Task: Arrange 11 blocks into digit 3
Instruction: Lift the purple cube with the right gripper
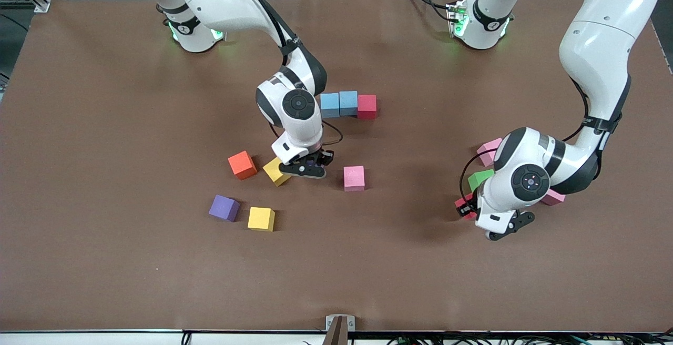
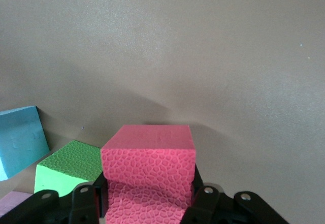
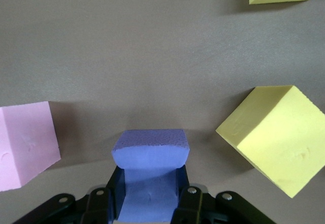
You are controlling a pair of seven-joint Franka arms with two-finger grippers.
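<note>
Right wrist view: right gripper (image 3: 147, 203) pinches a purple block (image 3: 150, 155), its foam bulging between the fingers.
Left gripper (image 2: 147, 203) clamps a red block (image 2: 148, 170); you grip these soft, light cubes on flat sides, gently.

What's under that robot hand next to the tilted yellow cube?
The right gripper is shut on a purple block, squeezed between its fingers, beside the yellow block and resting on the brown table. The front view hides it almost wholly; its underside is not visible.
</note>
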